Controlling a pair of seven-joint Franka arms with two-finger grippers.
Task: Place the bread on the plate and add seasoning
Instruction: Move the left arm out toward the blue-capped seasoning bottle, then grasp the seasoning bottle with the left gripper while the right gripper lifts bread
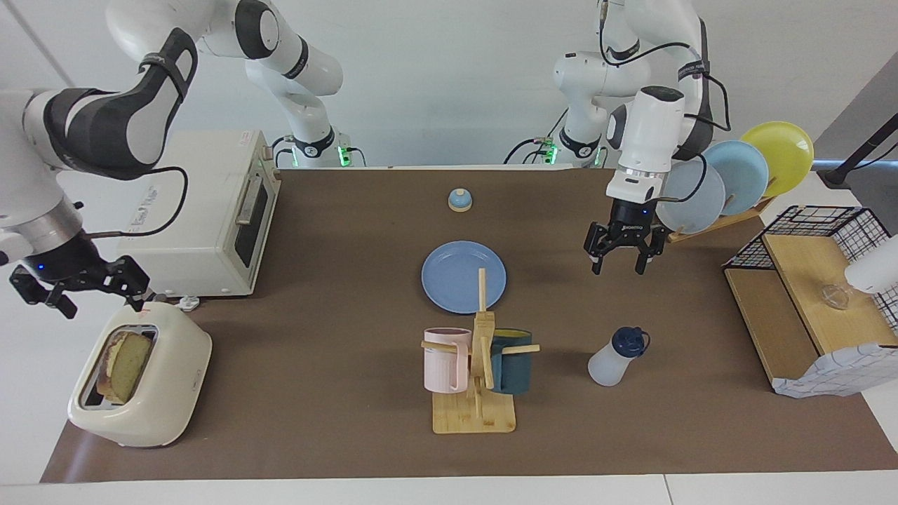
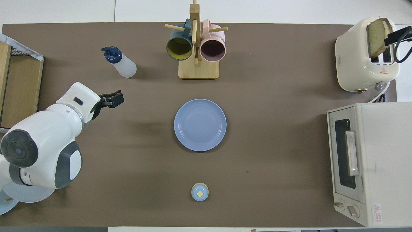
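- Bread (image 1: 125,365): facing view, one slice standing in the one toaster (image 1: 140,375); right gripper (image 1: 78,286) hovers spread and empty over the toaster's edge. One blue plate (image 1: 463,276) mid-table, one seasoning bottle (image 1: 617,356), left gripper (image 1: 619,254) up, spread, empty.
- Overhead view: two mugs (image 2: 195,47) on one mug rack (image 2: 198,67), one bell (image 2: 199,191), one toaster oven (image 2: 370,162); bread (image 2: 377,37) apart from the plate (image 2: 200,125).
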